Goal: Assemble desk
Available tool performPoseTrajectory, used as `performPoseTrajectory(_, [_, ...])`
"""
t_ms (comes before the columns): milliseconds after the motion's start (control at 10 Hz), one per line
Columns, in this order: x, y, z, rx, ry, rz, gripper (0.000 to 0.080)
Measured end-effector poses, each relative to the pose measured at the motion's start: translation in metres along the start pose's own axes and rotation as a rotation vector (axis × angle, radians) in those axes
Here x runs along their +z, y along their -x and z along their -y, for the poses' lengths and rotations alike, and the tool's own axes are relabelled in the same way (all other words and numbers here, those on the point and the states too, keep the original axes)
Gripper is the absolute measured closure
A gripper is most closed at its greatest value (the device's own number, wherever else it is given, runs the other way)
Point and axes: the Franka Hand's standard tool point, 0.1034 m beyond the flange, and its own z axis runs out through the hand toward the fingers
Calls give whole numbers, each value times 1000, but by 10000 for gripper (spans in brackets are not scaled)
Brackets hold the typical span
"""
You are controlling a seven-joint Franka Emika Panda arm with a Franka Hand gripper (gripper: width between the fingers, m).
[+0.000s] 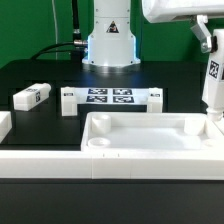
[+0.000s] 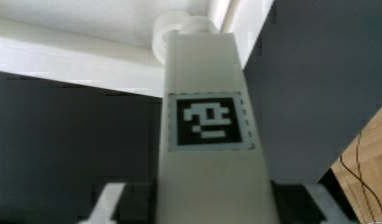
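While the gripper [image 1: 207,45] clamps a leg [image 1: 213,82] upright at a corner of the desk top [image 1: 150,158], any tilt could jam it crooked.

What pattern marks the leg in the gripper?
A black-and-white square tag on the leg; wrist view best.

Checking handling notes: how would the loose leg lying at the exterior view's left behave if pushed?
The leg looks like moulded white plastic, so probably stiff. It lies on a flat side on the table, so it would likely slide, not roll.
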Motion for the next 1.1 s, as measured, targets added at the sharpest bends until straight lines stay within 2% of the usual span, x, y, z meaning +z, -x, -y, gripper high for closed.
performPoseTrajectory(200, [3,1,1,-11,0,-6,509])
performPoseTrajectory(300, [9,3,1,-34,-1,-7,509])
performPoseTrajectory(500, [15,-8,-10,-82,2,-9,509])
performPoseTrajectory(700, [23,-13,-12,-104,-1,-12,509])
performPoseTrajectory(1100, [26,-12,-9,-113,-4,-10,509])
